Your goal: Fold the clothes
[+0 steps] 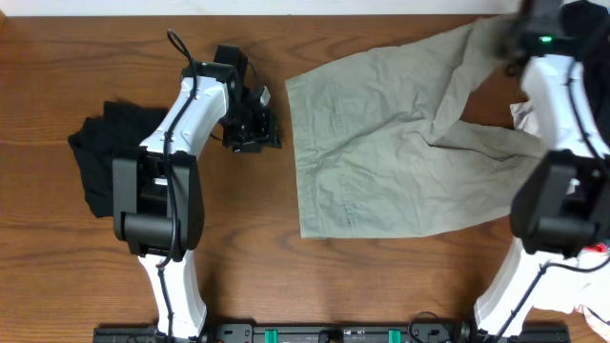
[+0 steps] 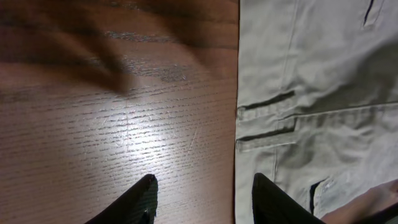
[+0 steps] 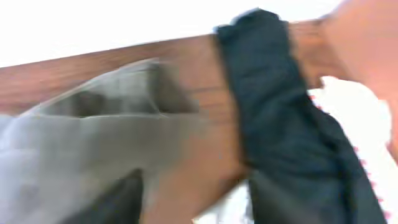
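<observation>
The khaki-green shorts (image 1: 381, 152) lie spread flat on the wooden table, waistband to the left, one leg reaching toward the far right corner. My left gripper (image 1: 255, 129) is open and empty, just left of the waistband. In the left wrist view its fingers (image 2: 205, 190) straddle the edge of the shorts (image 2: 311, 93), the right finger over fabric. My right gripper (image 1: 517, 43) is at the far leg end. The right wrist view is blurred; its jaws (image 3: 193, 193) look open, with khaki fabric (image 3: 93, 137) at left and a dark garment (image 3: 273, 106) at right.
A black garment (image 1: 105, 152) lies in a heap at the left, beside the left arm. White fabric (image 1: 522, 114) and a red-grey piece (image 1: 593, 252) sit at the right edge near the right arm. The table's far edge is close behind the right gripper.
</observation>
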You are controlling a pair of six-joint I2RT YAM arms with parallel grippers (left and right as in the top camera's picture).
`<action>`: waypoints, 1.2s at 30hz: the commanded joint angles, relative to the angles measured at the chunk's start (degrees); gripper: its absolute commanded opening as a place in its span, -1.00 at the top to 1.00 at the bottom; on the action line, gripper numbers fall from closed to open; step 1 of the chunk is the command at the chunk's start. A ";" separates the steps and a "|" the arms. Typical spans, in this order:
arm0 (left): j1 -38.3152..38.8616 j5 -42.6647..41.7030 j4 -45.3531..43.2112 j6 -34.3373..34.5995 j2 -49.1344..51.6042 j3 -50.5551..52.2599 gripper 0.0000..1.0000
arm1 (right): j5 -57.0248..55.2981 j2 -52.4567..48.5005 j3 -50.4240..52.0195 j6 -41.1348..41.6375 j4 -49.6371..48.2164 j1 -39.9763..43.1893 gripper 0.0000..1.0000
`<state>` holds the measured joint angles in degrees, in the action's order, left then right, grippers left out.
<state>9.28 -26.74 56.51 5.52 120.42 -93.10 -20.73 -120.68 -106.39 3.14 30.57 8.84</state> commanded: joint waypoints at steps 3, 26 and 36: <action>-0.20 0.46 -0.09 -0.57 -0.24 0.26 -0.02 | 3.37 -0.68 0.11 2.16 5.33 2.08 -0.51; -0.20 -3.52 -18.56 -0.33 1.79 0.26 -0.43 | 30.21 -0.74 0.24 -3.13 27.85 0.09 0.25; -0.17 -10.32 -35.69 -0.37 9.60 0.26 -0.45 | 30.23 -0.74 0.24 -3.26 31.23 -0.09 0.27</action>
<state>9.28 -34.79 22.44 5.69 128.11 -93.01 9.04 -121.03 -106.24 0.78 61.45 9.30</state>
